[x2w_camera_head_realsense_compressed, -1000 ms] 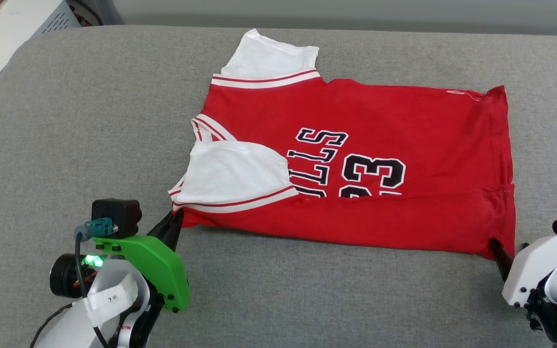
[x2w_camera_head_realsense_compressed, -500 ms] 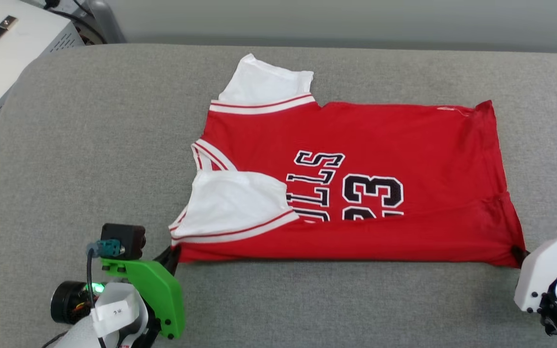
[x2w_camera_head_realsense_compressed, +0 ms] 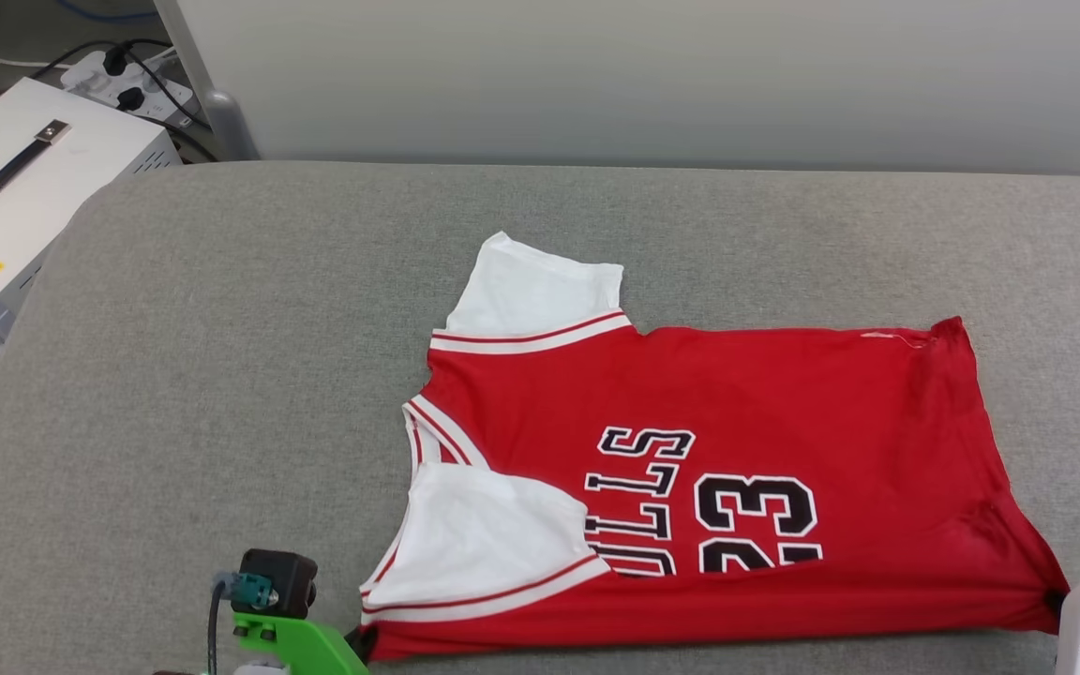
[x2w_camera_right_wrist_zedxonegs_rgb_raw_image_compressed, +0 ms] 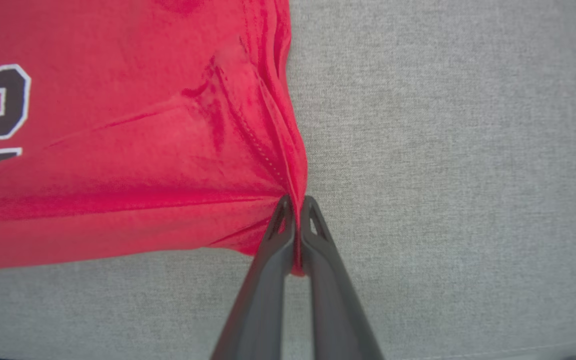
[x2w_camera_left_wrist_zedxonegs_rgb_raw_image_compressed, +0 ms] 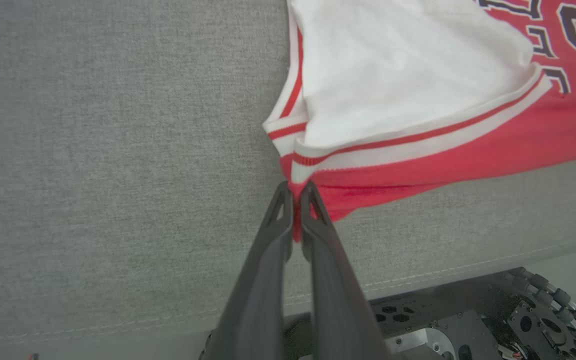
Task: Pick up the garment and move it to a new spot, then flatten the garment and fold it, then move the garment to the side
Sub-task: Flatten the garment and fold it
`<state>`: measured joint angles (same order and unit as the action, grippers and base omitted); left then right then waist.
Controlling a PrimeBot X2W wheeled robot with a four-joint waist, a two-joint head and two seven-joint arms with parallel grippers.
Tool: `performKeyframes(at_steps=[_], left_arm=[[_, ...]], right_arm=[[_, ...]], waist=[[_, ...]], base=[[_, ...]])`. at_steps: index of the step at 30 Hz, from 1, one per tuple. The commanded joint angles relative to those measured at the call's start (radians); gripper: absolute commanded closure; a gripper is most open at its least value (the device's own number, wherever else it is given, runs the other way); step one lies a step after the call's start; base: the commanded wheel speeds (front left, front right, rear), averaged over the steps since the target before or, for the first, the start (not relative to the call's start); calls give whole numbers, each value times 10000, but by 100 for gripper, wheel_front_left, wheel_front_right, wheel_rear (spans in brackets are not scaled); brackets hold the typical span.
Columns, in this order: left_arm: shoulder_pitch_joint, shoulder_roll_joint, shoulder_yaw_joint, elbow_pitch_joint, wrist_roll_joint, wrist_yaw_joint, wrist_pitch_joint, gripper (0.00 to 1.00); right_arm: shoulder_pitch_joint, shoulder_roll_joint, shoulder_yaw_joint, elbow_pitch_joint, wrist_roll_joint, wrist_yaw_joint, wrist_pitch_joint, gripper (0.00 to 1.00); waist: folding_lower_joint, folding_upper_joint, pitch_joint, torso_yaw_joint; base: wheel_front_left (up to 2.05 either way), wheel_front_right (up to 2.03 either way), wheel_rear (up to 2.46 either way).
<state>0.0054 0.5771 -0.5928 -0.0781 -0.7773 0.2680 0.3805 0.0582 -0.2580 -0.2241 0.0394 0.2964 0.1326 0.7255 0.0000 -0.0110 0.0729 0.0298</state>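
Note:
The garment (x2w_camera_head_realsense_compressed: 765, 394), a red jersey with white sleeves and a black "BULLS 23" print, lies spread on the grey cushion (x2w_camera_head_realsense_compressed: 221, 375), its near strip folded over the print. My left gripper (x2w_camera_left_wrist_zedxonegs_rgb_raw_image_compressed: 294, 192) is shut on the garment (x2w_camera_left_wrist_zedxonegs_rgb_raw_image_compressed: 418, 75) at its near shoulder corner, just under the white sleeve. At the near hem corner my right gripper (x2w_camera_right_wrist_zedxonegs_rgb_raw_image_compressed: 295, 202) is shut on the red cloth (x2w_camera_right_wrist_zedxonegs_rgb_raw_image_compressed: 118, 125), which bunches toward the fingertips. In the head view the left gripper (x2w_camera_head_realsense_compressed: 367, 642) sits at the bottom edge and the right gripper (x2w_camera_head_realsense_compressed: 1054, 600) at the lower right.
A white equipment box (x2w_camera_head_realsense_compressed: 24, 187) with a handle stands off the cushion's far left corner, with a power strip (x2w_camera_head_realsense_compressed: 127, 80) and cables behind it. A pale wall (x2w_camera_head_realsense_compressed: 652, 75) runs along the far side. The robot's wheeled base (x2w_camera_left_wrist_zedxonegs_rgb_raw_image_compressed: 518, 320) shows below the cushion's near edge.
The right gripper closed on the hem corner. The head camera has tilted up, so the whole scene sits lower in the picture. The near edge of the garment now looks pulled taut between both grippers.

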Motion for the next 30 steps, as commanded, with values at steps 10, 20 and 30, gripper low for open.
performKeyframes(at_steps=[10, 20, 30], left_arm=[[276, -192, -176, 1042, -126, -295, -306, 0], [-449, -619, 423, 1323, 439, -587, -2626, 0], [-1051, -1033, 1037, 1321, 1372, -901, -5882, 0]], right_arm=[[757, 498, -290, -41, -113, -19, 128, 0], [244, 569, -199, -454, 25, -19, -1199, 0], [-385, 525, 373, -1454, -61, -19, -3917, 0]], waist=[[0, 110, -47, -124], [0, 110, -169, -76], [0, 110, -381, -81]], base=[[0, 0, 0], [0, 0, 0], [0, 0, 0]])
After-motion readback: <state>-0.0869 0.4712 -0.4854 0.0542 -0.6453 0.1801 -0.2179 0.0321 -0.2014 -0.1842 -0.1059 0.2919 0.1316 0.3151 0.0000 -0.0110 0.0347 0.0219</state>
